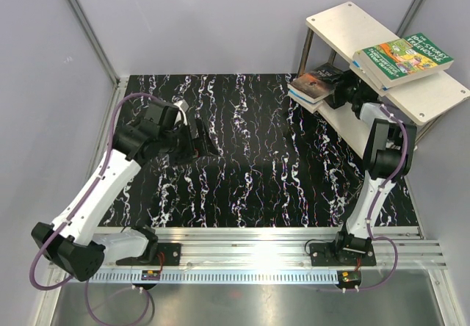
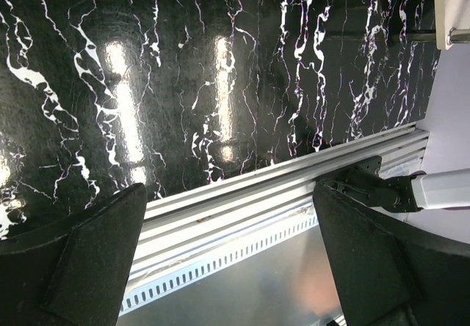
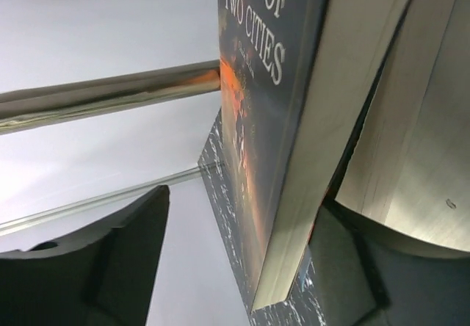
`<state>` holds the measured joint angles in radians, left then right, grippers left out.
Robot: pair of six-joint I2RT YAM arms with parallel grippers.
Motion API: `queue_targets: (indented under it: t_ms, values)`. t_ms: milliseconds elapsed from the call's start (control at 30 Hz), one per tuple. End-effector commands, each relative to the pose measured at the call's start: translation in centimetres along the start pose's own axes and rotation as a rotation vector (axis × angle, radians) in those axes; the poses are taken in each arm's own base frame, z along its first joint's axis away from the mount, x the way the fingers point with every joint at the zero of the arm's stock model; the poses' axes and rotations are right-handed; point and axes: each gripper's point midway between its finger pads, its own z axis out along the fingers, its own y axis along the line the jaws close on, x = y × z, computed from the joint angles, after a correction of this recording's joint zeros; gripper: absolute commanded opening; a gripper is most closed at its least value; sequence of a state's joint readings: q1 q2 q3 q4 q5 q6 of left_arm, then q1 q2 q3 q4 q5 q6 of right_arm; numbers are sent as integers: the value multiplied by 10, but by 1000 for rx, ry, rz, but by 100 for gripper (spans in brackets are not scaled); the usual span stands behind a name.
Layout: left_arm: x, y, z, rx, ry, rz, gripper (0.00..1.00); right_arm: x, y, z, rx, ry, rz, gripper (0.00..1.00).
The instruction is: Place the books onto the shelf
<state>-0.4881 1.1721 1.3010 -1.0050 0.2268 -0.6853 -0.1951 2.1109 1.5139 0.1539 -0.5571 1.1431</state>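
Note:
The shelf [image 1: 338, 25] stands at the far right. Two green books [image 1: 404, 58] lie stacked on its upper board. At the left end of the lower tier, a dark book [image 1: 316, 84] rests on another book with a blue cover. My right gripper [image 1: 344, 91] reaches in under the upper board. In the right wrist view the dark "Tale of Two Cities" book [image 3: 257, 120] stands between the fingers of my right gripper [image 3: 246, 208]. The jaws are open, with a clear gap on the left side. My left gripper [image 1: 202, 141] hangs open and empty over the table's left half.
A thin metal shelf post [image 3: 110, 98] crosses the right wrist view, and a pale board [image 3: 426, 157] is at its right. The left gripper [image 2: 229, 194] looks down on the marbled table [image 2: 183, 84], the front rail [image 2: 242, 208] and the right arm's base [image 2: 367, 183].

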Motion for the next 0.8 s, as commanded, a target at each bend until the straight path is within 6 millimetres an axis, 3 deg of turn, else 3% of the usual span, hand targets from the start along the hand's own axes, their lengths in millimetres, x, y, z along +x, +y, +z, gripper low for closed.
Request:
queue_targets:
  t_ms: [0, 367, 500, 567, 600, 667, 700, 767]
  values:
    - [-21, -19, -3, 60, -69, 7, 99, 2, 14, -2, -2, 8, -70, 80]
    - [-26, -25, 4, 75, -49, 24, 99, 25, -19, -26, 106, 30, -64, 91]
    - [-25, -27, 1, 86, -48, 44, 99, 33, -16, -43, 110, 26, -95, 98]
    - [-24, -28, 0, 94, -47, 48, 99, 39, -24, -51, 128, 28, -96, 100]
    - [-23, -27, 1, 92, -41, 47, 99, 41, -18, -57, 118, 20, -106, 100]
    - [-22, -30, 1, 107, -38, 51, 99, 50, -33, -65, 167, 29, -88, 100]
    - [-21, -29, 2, 108, -32, 50, 99, 52, -28, -71, 156, 26, -96, 100]
    - [-20, -31, 2, 122, -32, 53, 99, 63, -37, -77, 170, 40, -85, 100]
